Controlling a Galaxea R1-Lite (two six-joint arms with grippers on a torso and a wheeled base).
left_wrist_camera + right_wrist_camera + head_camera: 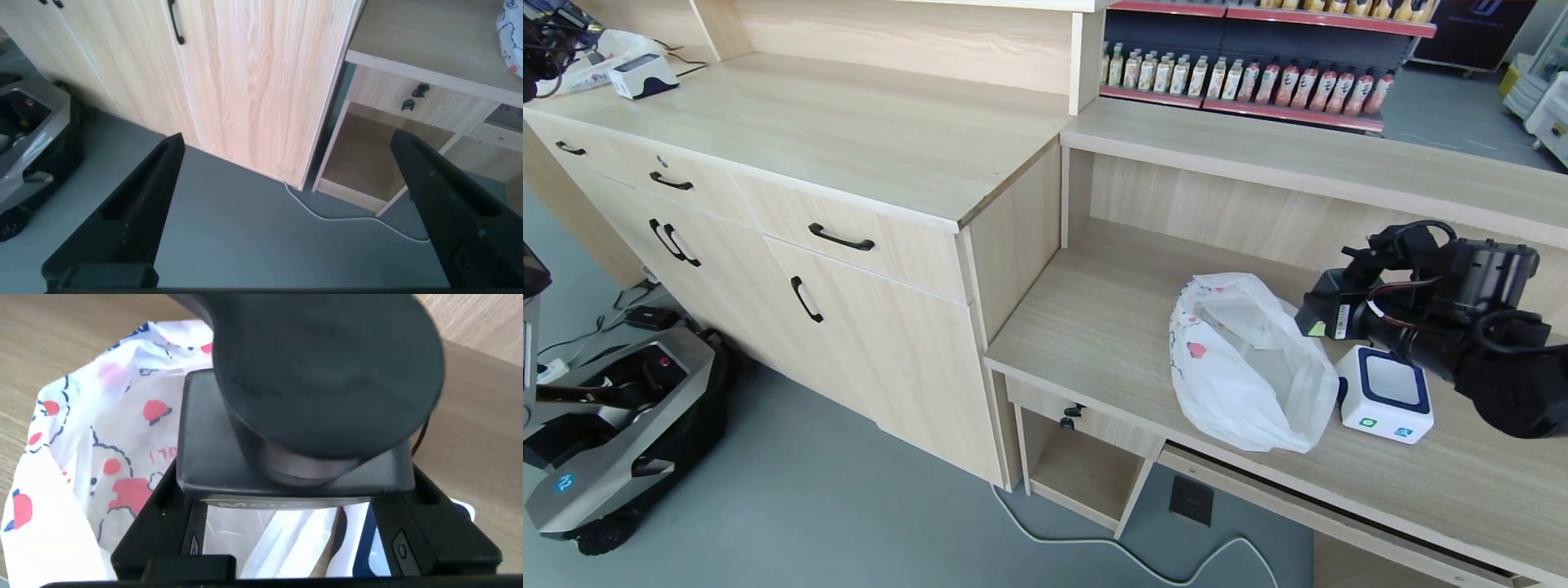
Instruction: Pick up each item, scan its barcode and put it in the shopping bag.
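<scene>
My right gripper [1349, 300] hangs over the low counter, shut on a dark boxy item [1327, 314] with a barcode sticker on its side. It is just above the open right end of the white shopping bag [1241, 367] with red prints, and a little behind the white-and-blue scanner cube [1385, 394]. In the right wrist view the dark item [327, 376] with its round black top sits between my right gripper [302, 535], with the bag [106, 457] spread beneath. My left gripper [286, 237] is open, held high in front of the cabinet and over the grey floor.
The low counter [1094, 327] has bare wood to the left of the bag. A taller cabinet [849, 139] with drawers stands at the left, with a second scanner [643, 75] at its far corner. A cable [1111, 543] trails on the floor, and bottle shelves [1241, 82] stand behind.
</scene>
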